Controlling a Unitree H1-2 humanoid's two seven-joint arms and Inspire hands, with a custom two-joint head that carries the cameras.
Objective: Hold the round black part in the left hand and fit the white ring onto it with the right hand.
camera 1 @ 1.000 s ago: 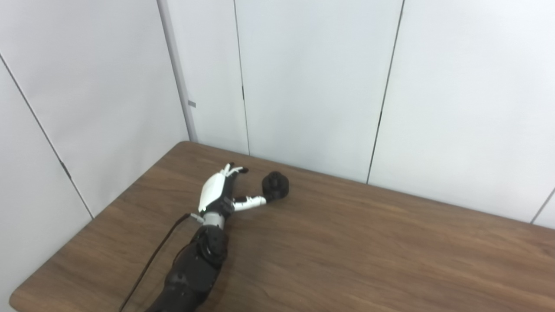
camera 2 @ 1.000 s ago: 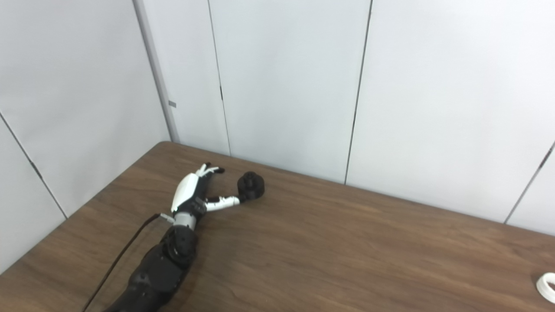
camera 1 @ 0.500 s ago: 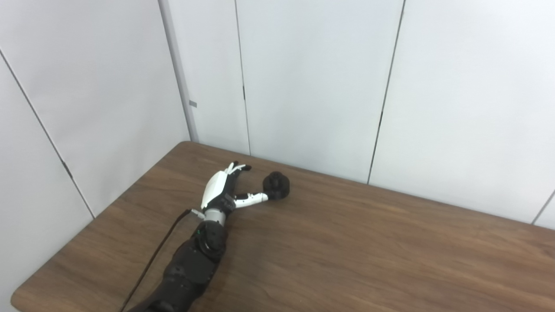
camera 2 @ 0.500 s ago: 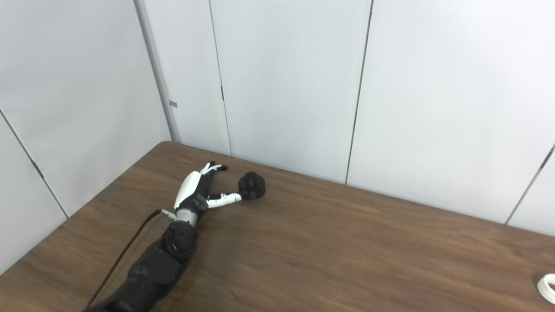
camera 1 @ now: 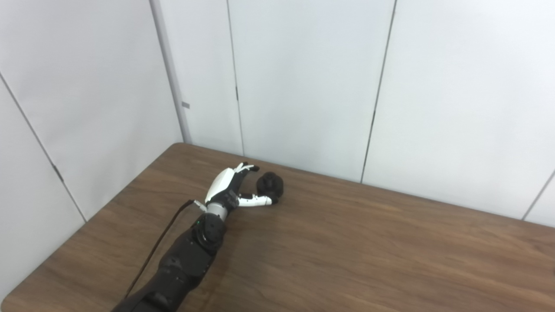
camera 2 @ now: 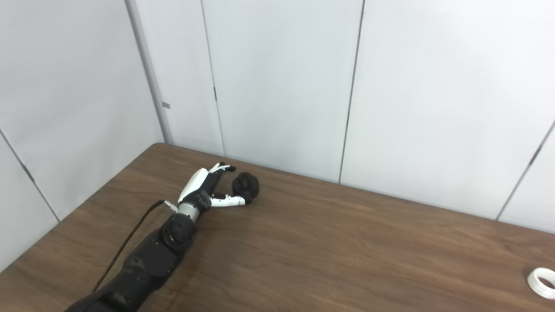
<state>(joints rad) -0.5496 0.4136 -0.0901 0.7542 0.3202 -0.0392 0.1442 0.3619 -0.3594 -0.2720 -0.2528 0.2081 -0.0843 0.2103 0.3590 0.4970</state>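
One worktop [camera 2: 347, 242] is seen, wood-grained, set into a corner of white wall panels [camera 2: 282, 86]. One arm is counted, coming in from the left, with a dark cable [camera 2: 125, 242] trailing beside it; the right hand is not seen at all.

The left hand [camera 1: 227, 190] is laid low on the worktop, its fingers [camera 1: 247, 167] spread apart and the thumb stretched out beside the one black part [camera 1: 269, 186], which sits near the back edge. The thumb tip appears to be touching the part; whether the fingers reach it cannot be told, and nothing is gripped yet.

One white ring [camera 2: 541, 282] is counted, lying well apart at the far right edge of the worktop, visible only in the right eye view.

The risk is judged as follows: with only the thumb against it, the round part could be nudged and rolled towards the wall before the fingers are closed around it. A loose or off-centre hold could also leave it tilted, so the ring would be hard to seat.
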